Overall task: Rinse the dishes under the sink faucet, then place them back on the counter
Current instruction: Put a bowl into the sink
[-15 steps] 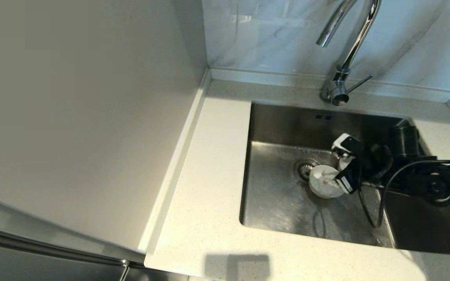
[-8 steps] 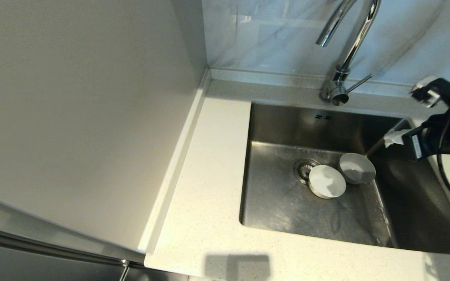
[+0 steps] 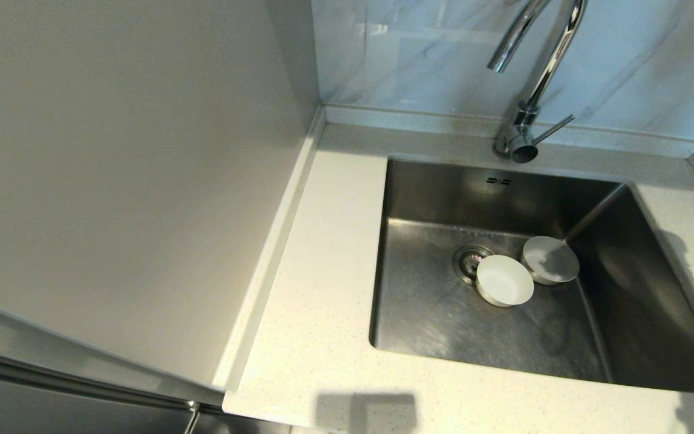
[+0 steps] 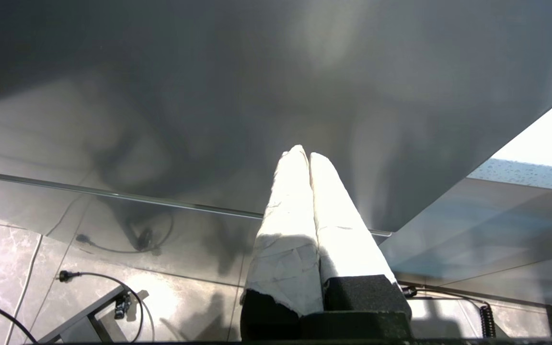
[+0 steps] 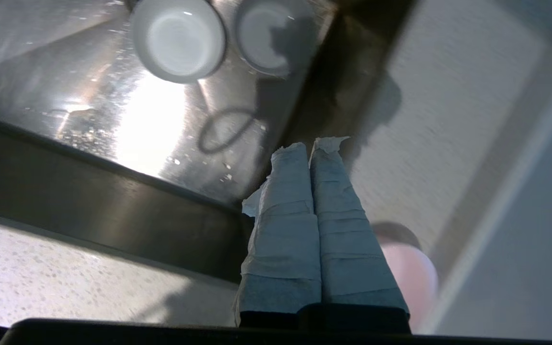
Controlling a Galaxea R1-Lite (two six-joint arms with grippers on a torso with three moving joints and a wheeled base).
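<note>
In the brushed steel sink [image 3: 431,313] I see small white bowl [image 3: 504,280] touching grey bowl [image 3: 550,260]; right fingers [image 5: 290,191] pressed together, empty, left fingers [image 4: 295,191] too

No readable text, labels, brands, numbers or signs anywhere in the head or wrist views.

Bright glare on sink [image 5: 151,124] floor; soft shadows on counter [image 3: 335,386]; right edge blurred.

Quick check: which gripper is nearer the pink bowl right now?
Right. The right gripper, shut and empty, hangs over the counter by the sink's edge, with the pink bowl just beside it. The left gripper is parked, shut, facing a dark panel, no bowl near.
</note>
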